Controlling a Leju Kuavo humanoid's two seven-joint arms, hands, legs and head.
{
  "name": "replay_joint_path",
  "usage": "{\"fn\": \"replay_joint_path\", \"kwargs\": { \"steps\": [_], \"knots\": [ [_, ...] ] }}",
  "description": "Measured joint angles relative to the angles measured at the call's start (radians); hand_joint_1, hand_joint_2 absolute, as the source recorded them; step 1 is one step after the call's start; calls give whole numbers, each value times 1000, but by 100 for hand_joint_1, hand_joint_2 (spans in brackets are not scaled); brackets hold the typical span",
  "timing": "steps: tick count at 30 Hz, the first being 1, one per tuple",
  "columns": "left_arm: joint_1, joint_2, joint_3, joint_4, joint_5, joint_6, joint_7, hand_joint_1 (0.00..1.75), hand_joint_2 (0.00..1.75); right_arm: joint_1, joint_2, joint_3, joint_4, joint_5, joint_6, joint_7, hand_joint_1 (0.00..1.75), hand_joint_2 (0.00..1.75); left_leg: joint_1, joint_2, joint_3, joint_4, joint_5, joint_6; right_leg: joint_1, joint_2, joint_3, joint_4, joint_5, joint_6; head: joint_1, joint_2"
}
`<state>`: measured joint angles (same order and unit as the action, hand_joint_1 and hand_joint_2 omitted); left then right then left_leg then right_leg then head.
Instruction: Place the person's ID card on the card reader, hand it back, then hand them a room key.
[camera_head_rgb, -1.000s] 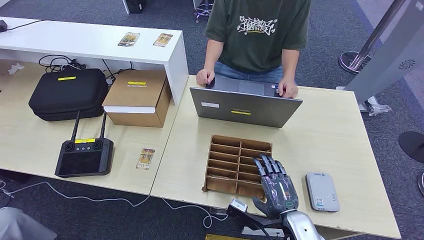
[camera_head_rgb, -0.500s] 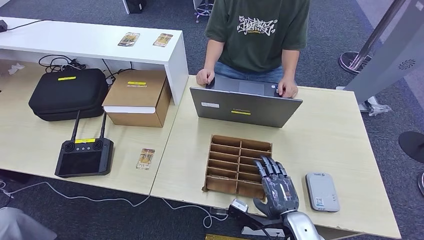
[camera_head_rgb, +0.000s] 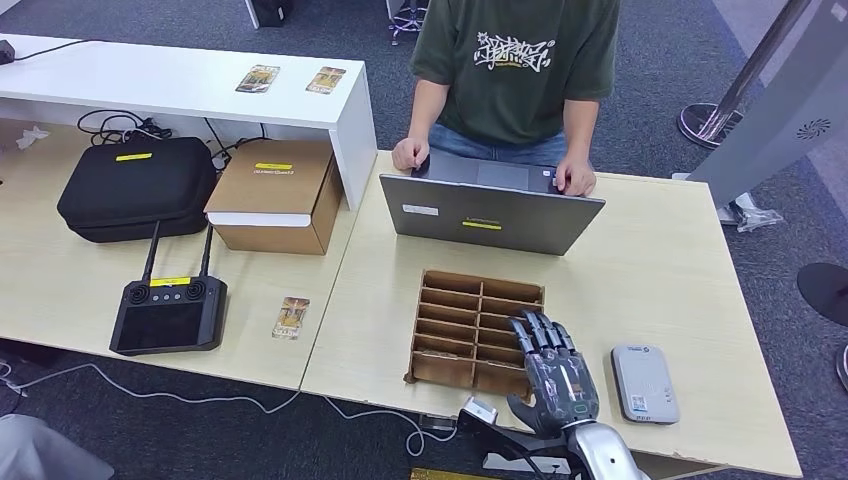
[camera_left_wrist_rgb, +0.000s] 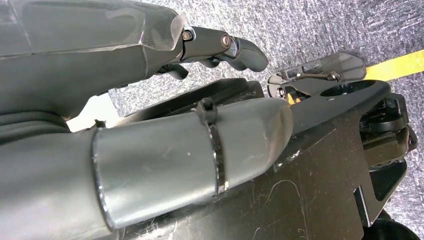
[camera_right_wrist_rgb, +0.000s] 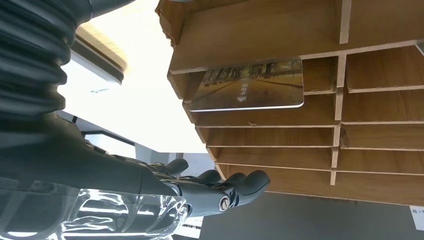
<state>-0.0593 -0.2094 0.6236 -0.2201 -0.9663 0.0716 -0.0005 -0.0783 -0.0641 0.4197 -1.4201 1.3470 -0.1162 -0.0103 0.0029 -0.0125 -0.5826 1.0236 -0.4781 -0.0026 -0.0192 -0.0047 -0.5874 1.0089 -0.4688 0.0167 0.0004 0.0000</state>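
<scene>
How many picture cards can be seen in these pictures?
4. Two cards lie on the white shelf, one at and one at. One lies on the left table. One sits in a slot of the wooden organizer. Other slots may hide more.

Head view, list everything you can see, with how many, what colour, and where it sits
Laptop: 1, grey, far side of right table, before the person.
Wooden card rack: 1, brown, near middle of right table.
Room key card: 1, picture-printed, in a rack slot, seen by right wrist.
Card reader: 1, light grey, right of rack.
Loose card: 1, near edge of left table.
Shelf cards: 2, on white shelf.
Black case: 1, left table.
Cardboard box: 1, brown, beside case.
Controller: 1, black, with antennas, left table.
Person: 1, green shirt, hands at laptop.
Right hand: fingers spread over rack's near right corner.
Left hand: hanging over grey floor.
</scene>
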Motion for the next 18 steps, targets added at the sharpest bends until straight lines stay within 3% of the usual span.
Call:
{"fn": "replay_joint_path", "kwargs": {
  "steps": [3,5,7,9,11,18],
  "knots": [
    [0,0,3,0,0,0,0,0,0,1,0,-1,-1,0,-2,0,3,175,0,0,0,0,0,0,0,0,0,0,0,0,0,0],
    [0,0,7,0,0,0,0,0,0,4,0,-1,-2,0,-2,0,36,175,0,0,0,0,0,0,0,0,0,0,0,0,0,0],
    [0,0,12,0,2,0,0,0,0,7,0,-3,-5,0,-2,0,108,175,0,0,0,0,0,0,0,0,0,0,0,0,0,0],
    [0,0,15,0,3,0,0,0,0,9,0,-5,-7,0,-2,0,161,175,0,0,0,0,0,0,0,0,0,0,0,0,0,0],
    [0,0,17,0,3,0,0,0,0,11,0,-8,-9,0,-2,0,172,175,0,0,0,0,0,0,0,0,0,0,0,0,0,0],
    [0,0,22,0,10,6,0,0,0,14,0,-15,-13,0,-8,0,158,175,0,0,0,0,0,0,0,0,0,0,0,0,0,0]
  ]
}}
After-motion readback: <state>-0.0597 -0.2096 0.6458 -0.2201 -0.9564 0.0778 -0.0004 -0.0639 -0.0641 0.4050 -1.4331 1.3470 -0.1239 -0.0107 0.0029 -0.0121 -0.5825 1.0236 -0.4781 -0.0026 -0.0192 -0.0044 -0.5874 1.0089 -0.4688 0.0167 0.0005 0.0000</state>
